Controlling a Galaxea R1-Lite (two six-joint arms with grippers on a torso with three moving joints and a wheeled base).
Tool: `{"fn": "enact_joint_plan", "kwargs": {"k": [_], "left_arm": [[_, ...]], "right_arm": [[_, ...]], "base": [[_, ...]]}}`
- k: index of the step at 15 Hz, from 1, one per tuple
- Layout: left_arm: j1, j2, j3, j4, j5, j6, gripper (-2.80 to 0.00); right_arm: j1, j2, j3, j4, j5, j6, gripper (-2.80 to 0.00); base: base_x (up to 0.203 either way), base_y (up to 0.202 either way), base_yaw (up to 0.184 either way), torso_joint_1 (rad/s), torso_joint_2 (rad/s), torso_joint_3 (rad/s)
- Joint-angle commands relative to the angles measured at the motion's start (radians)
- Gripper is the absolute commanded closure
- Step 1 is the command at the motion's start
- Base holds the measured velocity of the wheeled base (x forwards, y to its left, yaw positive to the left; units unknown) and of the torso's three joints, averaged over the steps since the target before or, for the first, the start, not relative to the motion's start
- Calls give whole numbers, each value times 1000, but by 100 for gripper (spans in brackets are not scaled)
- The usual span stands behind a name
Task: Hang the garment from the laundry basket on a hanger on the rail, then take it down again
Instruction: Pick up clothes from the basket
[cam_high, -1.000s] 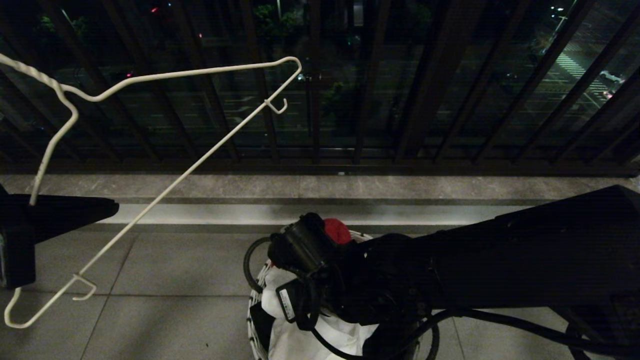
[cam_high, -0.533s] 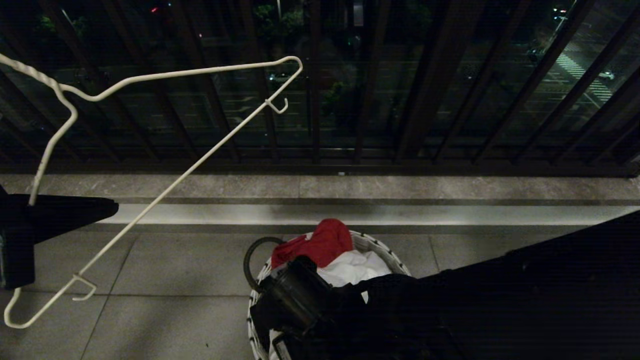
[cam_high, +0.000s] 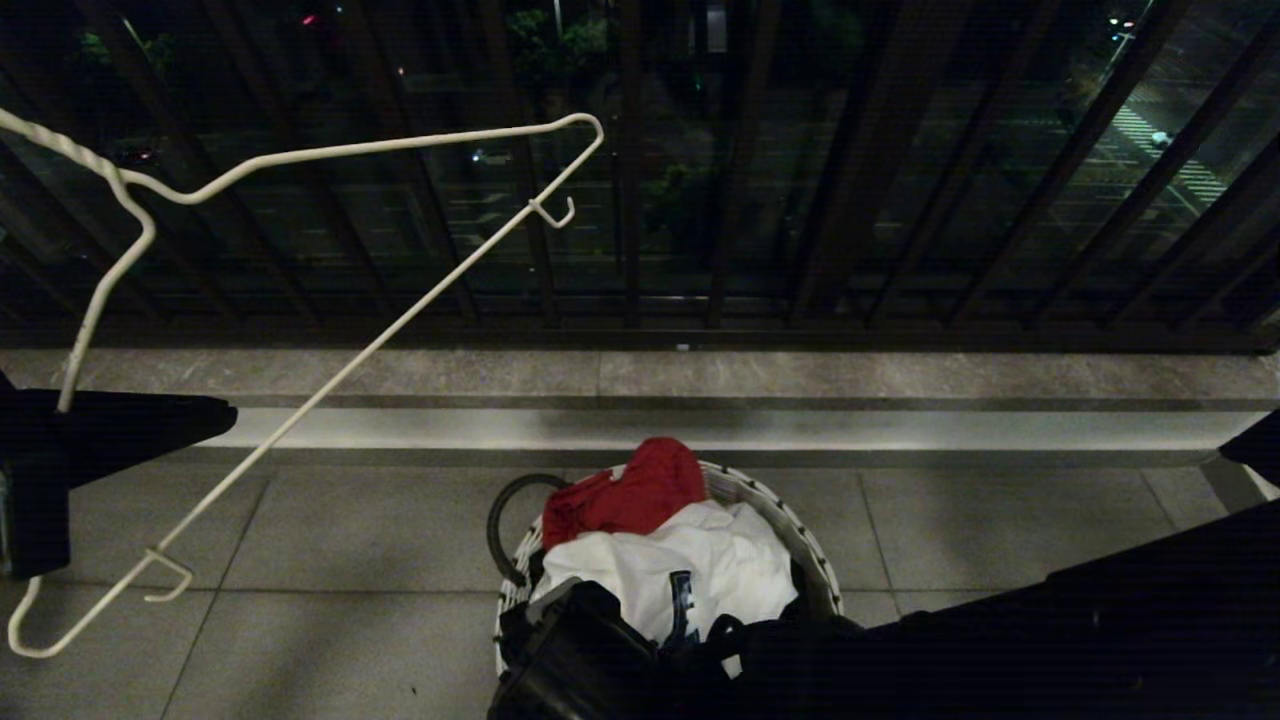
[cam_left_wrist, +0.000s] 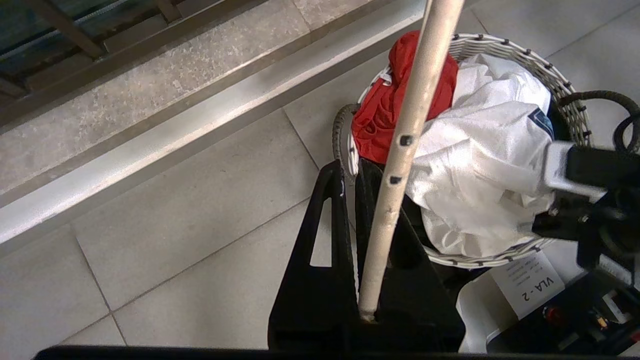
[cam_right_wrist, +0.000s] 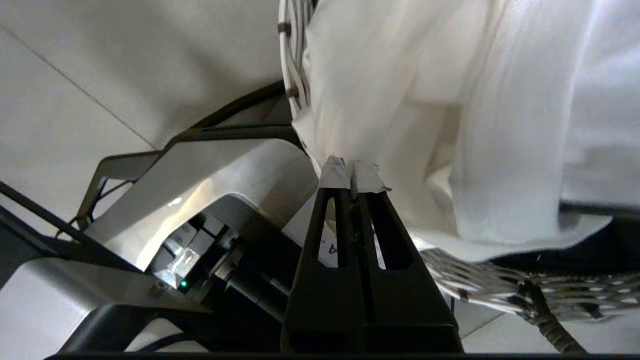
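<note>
The right end effector (cam_right_wrist: 354, 175) is nearest the robot, at the near rim of the laundry basket (cam_high: 812, 560). Its taped fingertips are pressed together with a fold of the garment (cam_right_wrist: 450, 115) pinched between them, the white cloth stretched up from the basket to that grip. In the head view only the dark bulk of the right arm shows, crossing the near side of the basket.

The garment (cam_high: 700, 570) lies heaped in the basket, filling its middle and near part, with a bit of its dark blue print showing on top. Behind it, at the far side of the basket, sits a red cloth (cam_high: 630, 495), partly draped over the rim beside a dark loop handle. The basket stands on the tiled floor (cam_high: 350, 560).

Left of the basket and well apart from it, the left end effector (cam_left_wrist: 361, 200) is clenched on one wire shoulder of the hanger (cam_high: 330, 385), holding it up tilted, twisted neck pointing away to the left.

Beyond the basket runs a stone kerb (cam_high: 640, 375), and behind that a dark barred balcony railing (cam_high: 870, 200).
</note>
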Motion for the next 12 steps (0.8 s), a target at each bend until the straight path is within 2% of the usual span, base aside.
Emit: {"fn": "enact_joint_plan", "kwargs": {"k": [1,3,5,8,12], "left_arm": [[-1,0,0,2,-2,2,0],[-1,0,0,2,-2,2,0],[0,-1,0,2,-2,1,0],[-1,-6,-2,3,-2,1,0],[0,-8,-2,3,-2,1,0]], "right_arm": [[-2,-46,0,-1,-6,0,0],[-8,-93,-9,-3,-58,-17,0],[-31,-113,-17,-14,-119,-83,0],[-84,-116,-32,-41,-120,-150,0],[-139,-100,-25,-136,-112,-371,0]], "base": [[0,0,0,0,0,0],[0,0,0,0,0,0],[0,0,0,0,0,0],[0,0,0,0,0,0],[0,0,0,0,0,0]]}}
